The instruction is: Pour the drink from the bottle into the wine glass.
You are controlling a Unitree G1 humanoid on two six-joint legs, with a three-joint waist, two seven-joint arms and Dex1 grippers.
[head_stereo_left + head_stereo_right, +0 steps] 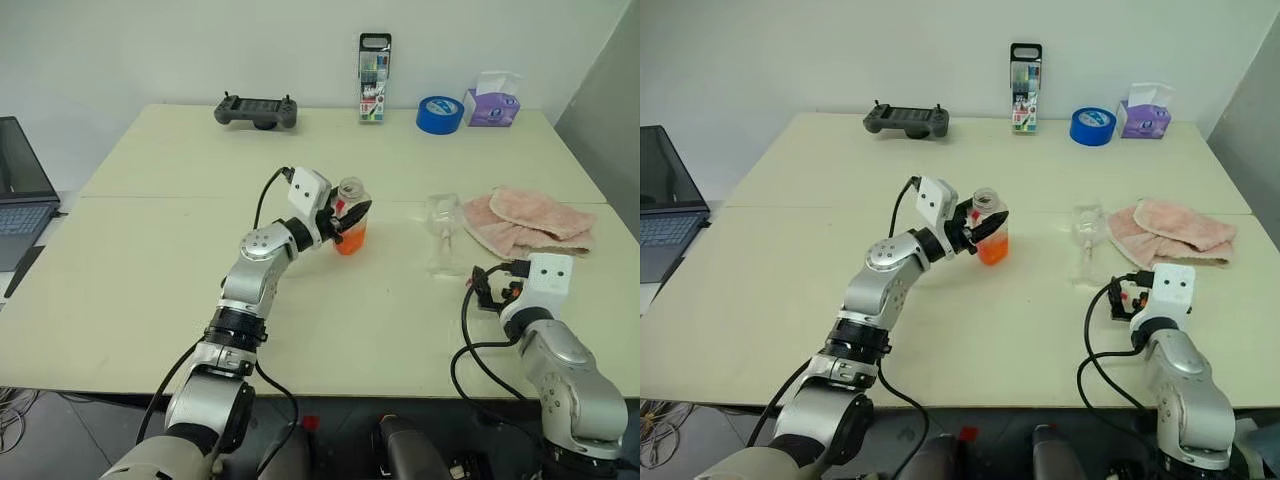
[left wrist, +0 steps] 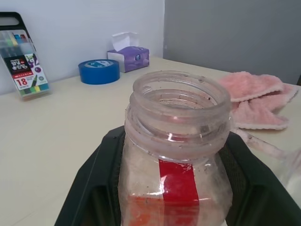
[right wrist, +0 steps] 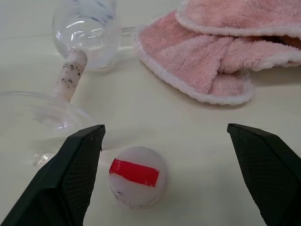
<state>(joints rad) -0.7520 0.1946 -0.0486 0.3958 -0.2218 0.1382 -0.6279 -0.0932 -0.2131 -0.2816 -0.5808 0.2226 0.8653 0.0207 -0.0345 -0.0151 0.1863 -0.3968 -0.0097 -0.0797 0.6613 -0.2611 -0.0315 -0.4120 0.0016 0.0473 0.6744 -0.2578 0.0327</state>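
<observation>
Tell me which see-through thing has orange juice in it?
The bottle in the left hand; the wine glass is empty.

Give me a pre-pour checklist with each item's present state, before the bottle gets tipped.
1. Bottle clamped in left gripper: ok.
2. Bottle mouth uncapped: ok; the cap lies on the table.
3. Right gripper open, cap between its fingers untouched: ok.
4. Wine glass upright: not ok, it lies on its side.
5. Bottle mouth over the glass: not ok, it stands well aside.
6. Towel clear of the glass: cannot tell, it lies very close.
</observation>
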